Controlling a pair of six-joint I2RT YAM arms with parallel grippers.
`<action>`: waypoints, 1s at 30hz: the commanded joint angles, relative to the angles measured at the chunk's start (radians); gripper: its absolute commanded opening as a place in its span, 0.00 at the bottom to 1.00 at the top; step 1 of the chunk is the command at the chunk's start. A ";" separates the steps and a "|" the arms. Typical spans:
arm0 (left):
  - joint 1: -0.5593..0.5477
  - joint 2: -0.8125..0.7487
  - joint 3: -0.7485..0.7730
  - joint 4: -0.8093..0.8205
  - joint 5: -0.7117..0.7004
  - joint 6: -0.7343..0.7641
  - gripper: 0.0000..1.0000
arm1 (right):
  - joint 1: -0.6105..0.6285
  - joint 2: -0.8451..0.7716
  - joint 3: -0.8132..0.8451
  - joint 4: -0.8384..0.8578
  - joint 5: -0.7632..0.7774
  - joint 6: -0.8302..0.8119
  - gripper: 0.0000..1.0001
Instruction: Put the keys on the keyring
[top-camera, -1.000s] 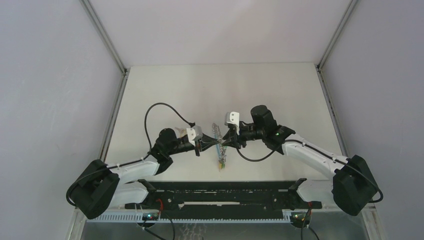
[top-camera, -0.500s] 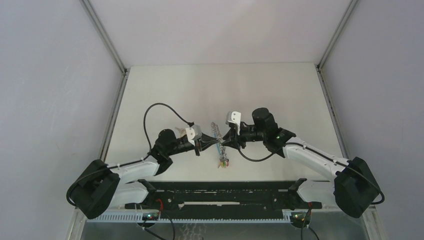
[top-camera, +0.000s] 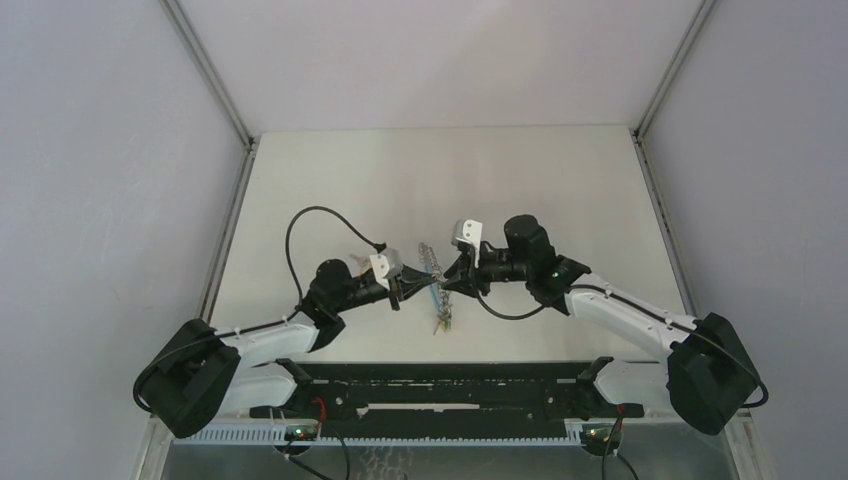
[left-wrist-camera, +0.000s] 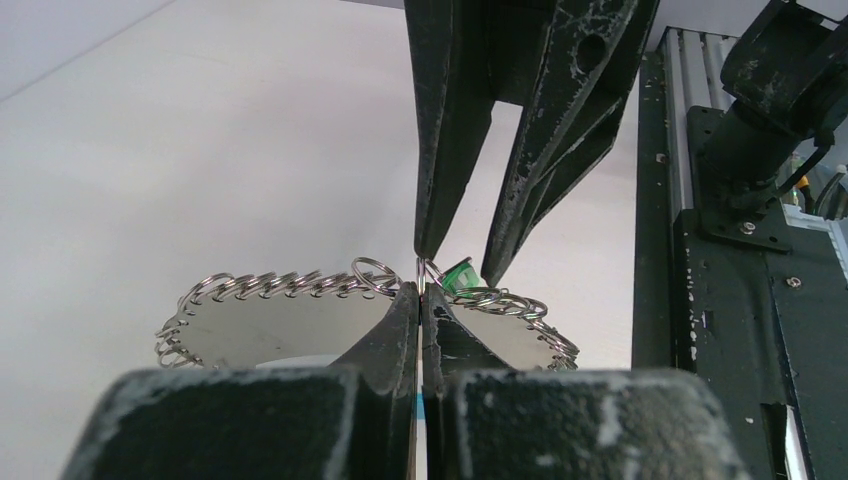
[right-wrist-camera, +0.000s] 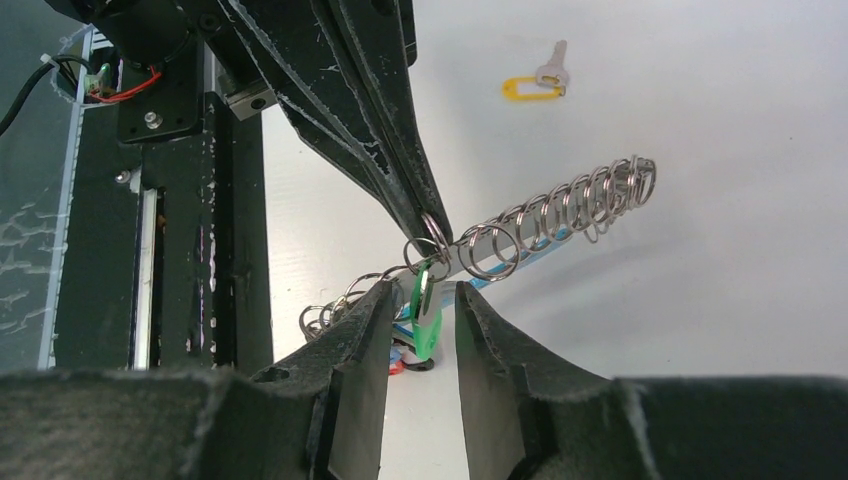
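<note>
Left gripper (left-wrist-camera: 421, 300) clamps the keyring (right-wrist-camera: 560, 215); right gripper (right-wrist-camera: 424, 292), parted, straddles the green key (right-wrist-camera: 427, 322), seemingly lengthwise.

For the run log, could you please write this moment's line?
left gripper: shut on keyring; right gripper: open around green key; yellow key: on table

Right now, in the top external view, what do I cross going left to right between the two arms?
left end effector → keyring → right end effector
</note>
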 joint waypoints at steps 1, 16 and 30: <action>0.003 -0.015 -0.008 0.093 -0.022 -0.019 0.00 | 0.015 0.012 0.004 0.019 0.018 0.020 0.29; 0.006 -0.021 -0.051 0.225 -0.035 -0.085 0.00 | 0.020 0.052 0.003 -0.029 0.115 -0.043 0.00; 0.014 0.081 -0.097 0.474 -0.073 -0.188 0.00 | 0.100 0.031 0.040 -0.106 0.261 -0.113 0.00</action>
